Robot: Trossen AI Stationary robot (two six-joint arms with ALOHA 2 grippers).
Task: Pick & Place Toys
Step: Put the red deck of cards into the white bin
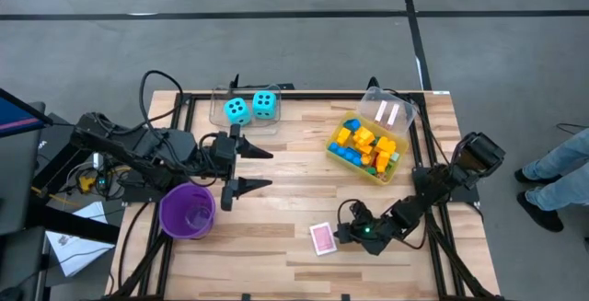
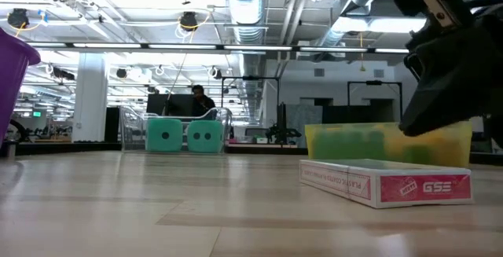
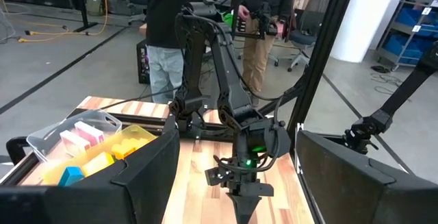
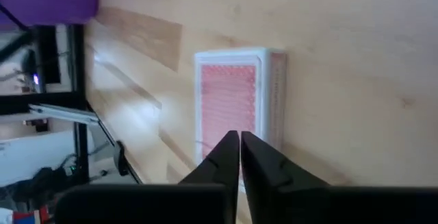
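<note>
High view: two cyan dice [image 1: 250, 108], one pink card pack [image 1: 322, 238].

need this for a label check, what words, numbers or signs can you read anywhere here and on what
"GSE": on the end face of the pink card box, in the low view.
Long side of that box: a line of pink print, too blurred to read.
Cyan dice: black dots only, no numerals.
Nothing else is readable.

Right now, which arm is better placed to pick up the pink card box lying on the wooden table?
Right: its tool, shut, sits at the pink card box; the left tool hangs by the purple cup.
</note>
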